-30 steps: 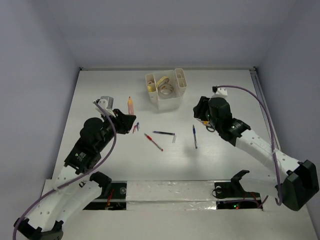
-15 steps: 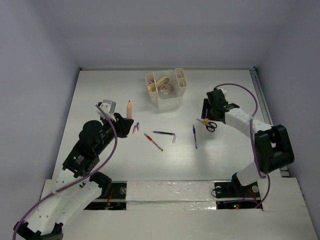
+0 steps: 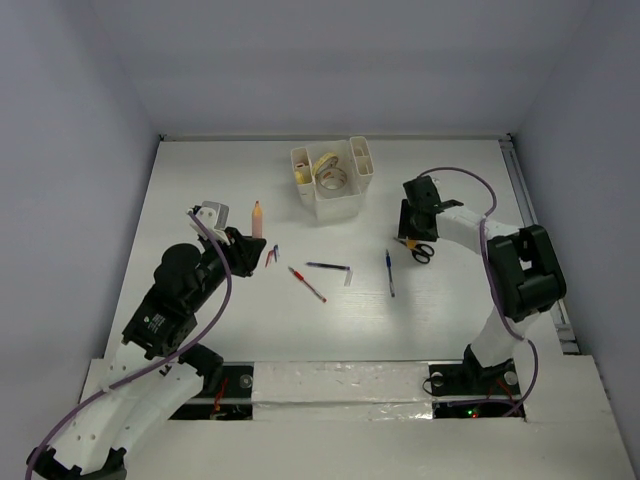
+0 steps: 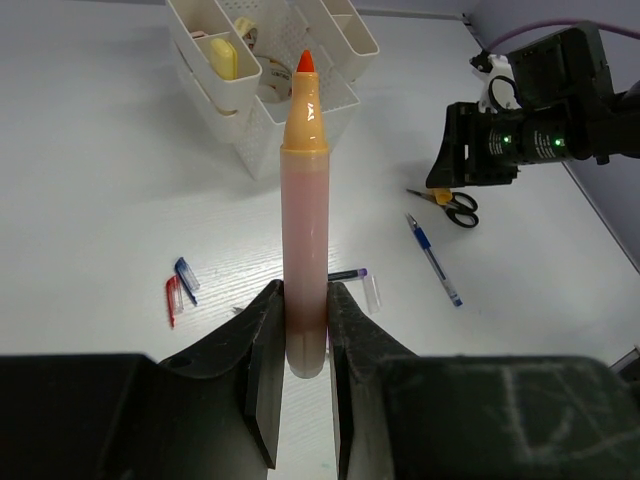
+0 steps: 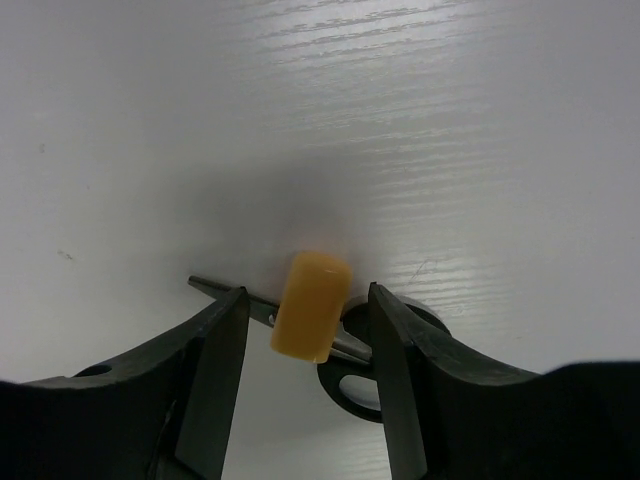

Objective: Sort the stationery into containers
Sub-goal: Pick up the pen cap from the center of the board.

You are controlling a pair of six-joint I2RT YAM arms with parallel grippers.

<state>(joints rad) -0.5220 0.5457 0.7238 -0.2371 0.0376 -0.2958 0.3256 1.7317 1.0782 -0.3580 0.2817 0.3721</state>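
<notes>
My left gripper (image 3: 248,252) is shut on a pink stubby stick (image 3: 257,218) with an orange tip and holds it above the table; in the left wrist view the stick (image 4: 304,230) stands between the jaws. My right gripper (image 5: 308,320) is open and low over the table. Its jaws stand on either side of a yellow stubby piece (image 5: 310,305) that lies across small black-handled scissors (image 5: 362,372). The white organizer (image 3: 336,206) stands at the back with tape rolls (image 3: 330,176) in its middle compartment.
A red pen (image 3: 307,284), a black pen (image 3: 328,266) and a blue pen (image 3: 389,273) lie mid-table. Red and blue caps (image 3: 271,254) lie by my left gripper. The scissors (image 3: 420,250) lie right of the blue pen.
My right arm has folded in and brought its gripper down over the scissors and yellow piece. My left gripper has barely moved, still holding the pink stick.
</notes>
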